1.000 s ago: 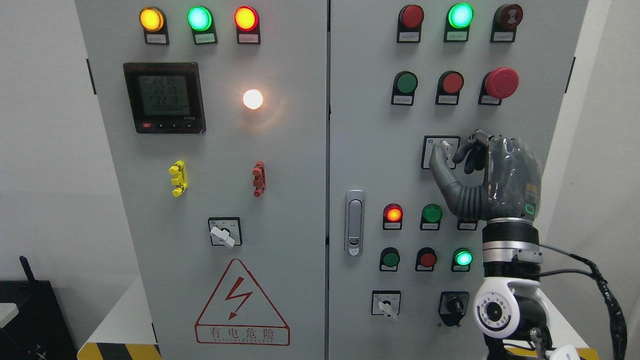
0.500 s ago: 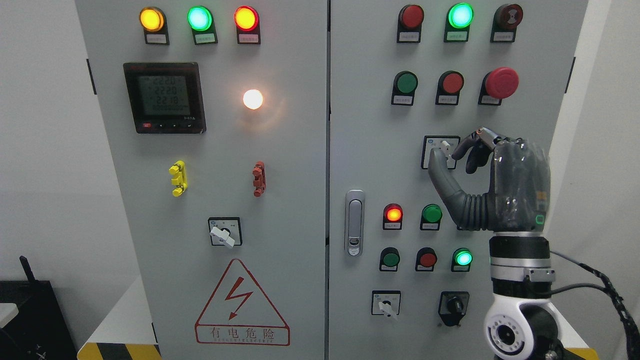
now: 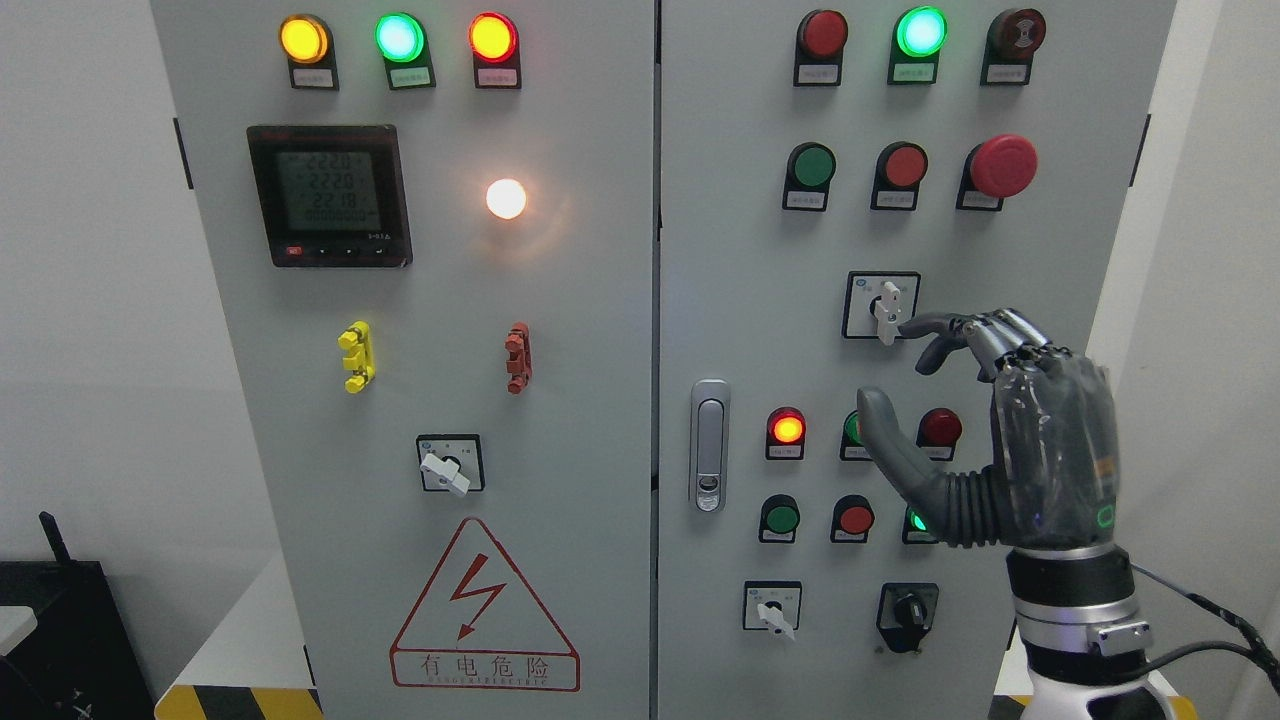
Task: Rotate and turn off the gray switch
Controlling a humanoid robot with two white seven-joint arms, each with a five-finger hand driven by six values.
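- The small gray rotary switch (image 3: 885, 308), a pale lever on a white square plate with a black border, sits mid-height on the right-hand door of the tall gray steel control cabinet (image 3: 740, 330), below the row of round green and red push buttons and the big red mushroom-head stop button (image 3: 1003, 165).
- Its lever points straight down, the tip just over the plate's lower edge; we judge that this may be the off position, though the tiny marks on the plate are too small to read.
- Our right hand (image 3: 985, 430), dark gray with ribbed joints, hangs just below and to the right of the switch, fingers (image 3: 935, 325) loosely spread and holding nothing; one fingertip sits just beside the lever's lower end, and we cannot tell whether it touches.
- To finish well, we would draw the hand straight away from the panel, keeping the thumb clear of the lit red indicator lamp (image 3: 786, 428) and the buttons it partly covers, so nothing is pressed by accident.
- If the lever is not yet fully home, we would pinch it between thumb and forefinger near the hub and turn from the wrist, not push on the tip.
- Two similar switches lie elsewhere: one white lever (image 3: 446, 472) on the left door, one (image 3: 771, 610) low on the right door; neither is ours.
- The left arm does not show.
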